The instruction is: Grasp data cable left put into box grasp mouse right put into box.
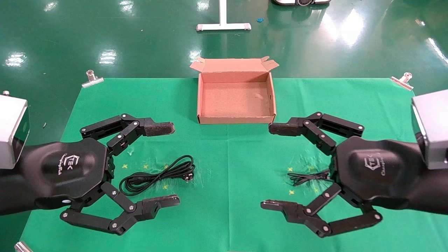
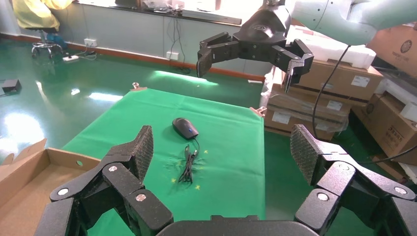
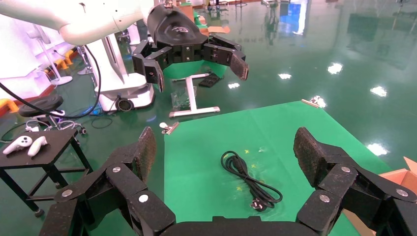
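1. Green cloth (image 1: pixel 227 157) covers the table; a brown cardboard box (image 1: pixel 236 120) sits open at 12 o'clock on it, flap lid raised at the far side, nothing inside.
2. Black data cable (image 1: pixel 157 174) lies coiled on the cloth at about 8 o'clock from the box, plug end toward the middle.
3. Left gripper (image 1: pixel 168 164) hovers above the cable, fingers spread wide, holding nothing.
4. Mouse (image 2: pixel 185 128) rests at about 4 o'clock from the box, its thin wire bundle (image 1: pixel 309 177) beside it; in the head view the arm hides the mouse body.
5. Right gripper (image 1: pixel 274 166) hangs over that spot, fingers released and apart, clear of the wire.
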`<act>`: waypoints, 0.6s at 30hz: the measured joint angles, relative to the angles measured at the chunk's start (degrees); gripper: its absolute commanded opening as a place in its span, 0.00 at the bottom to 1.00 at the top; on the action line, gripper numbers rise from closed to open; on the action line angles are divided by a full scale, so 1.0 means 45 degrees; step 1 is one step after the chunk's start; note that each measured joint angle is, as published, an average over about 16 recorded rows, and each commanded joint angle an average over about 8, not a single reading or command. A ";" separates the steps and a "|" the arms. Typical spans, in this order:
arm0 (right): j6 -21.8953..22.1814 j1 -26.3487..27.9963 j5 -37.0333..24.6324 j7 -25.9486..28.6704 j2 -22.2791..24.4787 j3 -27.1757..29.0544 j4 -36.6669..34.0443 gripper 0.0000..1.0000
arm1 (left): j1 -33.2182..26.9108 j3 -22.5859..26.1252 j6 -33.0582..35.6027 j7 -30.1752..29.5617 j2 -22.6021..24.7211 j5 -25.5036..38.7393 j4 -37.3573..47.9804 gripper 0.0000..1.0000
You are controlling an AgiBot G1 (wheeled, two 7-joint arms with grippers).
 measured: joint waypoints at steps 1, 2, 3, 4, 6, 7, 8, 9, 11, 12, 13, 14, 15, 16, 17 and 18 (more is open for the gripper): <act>-0.0002 0.0005 -0.0026 -0.0014 0.0013 -0.0002 0.0013 1.00 | -0.0001 0.0007 0.0001 -0.0001 -0.0009 0.0022 -0.0007 1.00; 0.0003 0.0016 -0.0092 -0.0035 0.0041 -0.0010 0.0046 1.00 | -0.0009 0.0025 -0.0003 -0.0009 -0.0031 0.0081 -0.0028 1.00; 0.0016 0.0031 -0.0184 -0.0056 0.0074 -0.0024 0.0090 1.00 | -0.0028 0.0055 -0.0011 -0.0027 -0.0059 0.0172 -0.0066 1.00; 0.0037 0.0052 -0.0309 -0.0086 0.0113 -0.0044 0.0142 1.00 | -0.0061 0.0103 -0.0020 -0.0065 -0.0092 0.0304 -0.0113 1.00; 0.0089 0.0102 -0.0625 -0.0158 0.0200 -0.0102 0.0250 1.00 | -0.0177 0.0241 -0.0036 -0.0171 -0.0165 0.0678 -0.0220 1.00; 0.0122 0.0131 -0.0816 -0.0192 0.0244 -0.0143 0.0305 1.00 | -0.0264 0.0338 -0.0039 -0.0252 -0.0196 0.0922 -0.0274 1.00; 0.0161 0.0160 -0.1023 -0.0220 0.0289 -0.0189 0.0360 1.00 | -0.0369 0.0452 -0.0041 -0.0340 -0.0228 0.1216 -0.0331 1.00; 0.0206 0.0191 -0.1246 -0.0249 0.0336 -0.0239 0.0416 1.00 | -0.0493 0.0584 -0.0039 -0.0435 -0.0250 0.1553 -0.0389 1.00; 0.0314 0.0258 -0.1754 -0.0305 0.0431 -0.0358 0.0531 1.00 | -0.0817 0.0912 -0.0036 -0.0665 -0.0246 0.2378 -0.0507 1.00; 0.0373 0.0294 -0.2027 -0.0332 0.0477 -0.0423 0.0589 1.00 | -0.1009 0.1102 -0.0032 -0.0794 -0.0219 0.2847 -0.0564 1.00; 0.0436 0.0331 -0.2310 -0.0357 0.0522 -0.0493 0.0648 1.00 | -0.1219 0.1306 -0.0036 -0.0939 -0.0179 0.3353 -0.0621 1.00; 0.0501 0.0368 -0.2597 -0.0378 0.0566 -0.0564 0.0706 1.00 | -0.1446 0.1528 -0.0041 -0.1097 -0.0118 0.3903 -0.0679 1.00; 0.0567 0.0405 -0.2886 -0.0396 0.0611 -0.0636 0.0765 1.00 | -0.1686 0.1762 -0.0050 -0.1266 -0.0045 0.4481 -0.0734 1.00; 0.0637 0.0438 -0.3174 -0.0409 0.0655 -0.0709 0.0821 1.00 | -0.1937 0.2011 -0.0068 -0.1449 0.0046 0.5100 -0.0787 1.00; 0.0709 0.0466 -0.3442 -0.0412 0.0688 -0.0780 0.0866 1.00 | -0.2194 0.2268 -0.0090 -0.1638 0.0155 0.5734 -0.0836 1.00; 0.0777 0.0488 -0.3668 -0.0407 0.0708 -0.0844 0.0893 1.00 | -0.2451 0.2526 -0.0113 -0.1827 0.0289 0.6366 -0.0871 1.00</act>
